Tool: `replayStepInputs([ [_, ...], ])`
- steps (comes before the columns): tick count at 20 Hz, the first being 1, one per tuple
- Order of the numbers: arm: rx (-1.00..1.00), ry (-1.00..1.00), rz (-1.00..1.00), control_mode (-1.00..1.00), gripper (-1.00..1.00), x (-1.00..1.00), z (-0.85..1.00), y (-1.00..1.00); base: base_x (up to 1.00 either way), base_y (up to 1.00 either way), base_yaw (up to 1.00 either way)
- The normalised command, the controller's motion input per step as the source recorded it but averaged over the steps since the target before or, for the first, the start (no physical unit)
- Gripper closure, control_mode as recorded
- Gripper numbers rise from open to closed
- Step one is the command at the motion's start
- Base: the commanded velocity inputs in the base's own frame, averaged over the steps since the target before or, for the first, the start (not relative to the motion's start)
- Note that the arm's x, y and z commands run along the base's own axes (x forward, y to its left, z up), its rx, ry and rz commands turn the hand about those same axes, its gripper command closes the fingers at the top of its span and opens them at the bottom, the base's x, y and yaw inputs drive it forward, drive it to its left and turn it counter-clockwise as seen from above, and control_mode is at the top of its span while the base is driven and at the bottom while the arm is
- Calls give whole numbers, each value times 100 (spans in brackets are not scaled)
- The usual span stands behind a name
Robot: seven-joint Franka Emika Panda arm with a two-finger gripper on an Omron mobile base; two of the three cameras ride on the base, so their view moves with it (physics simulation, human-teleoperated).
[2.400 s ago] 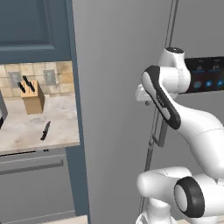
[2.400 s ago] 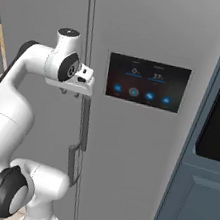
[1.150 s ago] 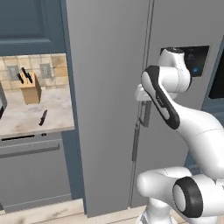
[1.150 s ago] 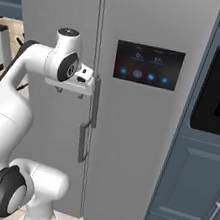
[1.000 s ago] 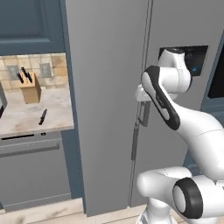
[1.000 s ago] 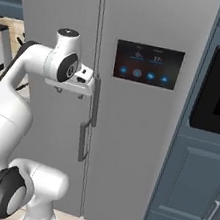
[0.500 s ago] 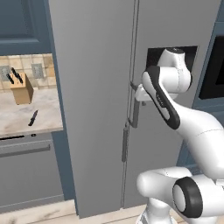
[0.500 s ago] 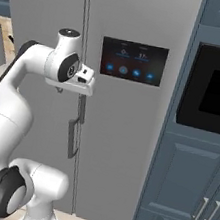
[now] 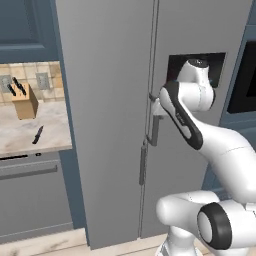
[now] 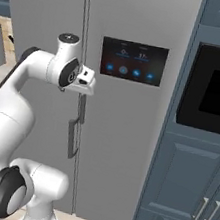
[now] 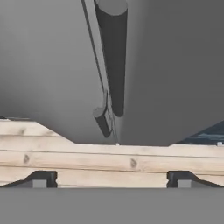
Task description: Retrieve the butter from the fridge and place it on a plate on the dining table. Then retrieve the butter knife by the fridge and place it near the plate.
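Stationed squarely before the fridge [image 9: 110, 100], both doors shut; butter presumably inside, hidden from sight. Pincer [image 11: 111, 179] spread wide, holding nothing, raised close to the door seam beside the upper handle [image 10: 82, 108], judged so as to line up for a pull on a door. Two slim vertical handles [image 11: 111, 52] counted at the seam, one higher on the right door, one lower on the left. One dark control panel [image 10: 133, 60] with blue buttons. One butter knife [image 9: 37, 135] lying flat on the marbled surface [image 9: 25, 137] left of the fridge, apart from one wooden knife block [image 9: 25, 102] near the wall. Plate and dining table not confirmed from here.
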Motion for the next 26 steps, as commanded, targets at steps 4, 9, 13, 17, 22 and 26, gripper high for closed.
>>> replayStepInputs([
  [4,0,-24,0,-100,-100,53,-31,4,0,0,0],
  [9,-1,-11,-4,-100,-100,53,-33,1,0,0,0],
  [13,-6,-1,-12,-100,-100,38,-37,1,0,0,0],
  [17,-3,0,-12,-100,-100,31,-25,1,0,0,0],
  [22,0,-1,-6,-100,-100,34,-8,0,0,0,0],
  [26,0,-2,0,-100,-100,46,0,0,0,0,0],
])
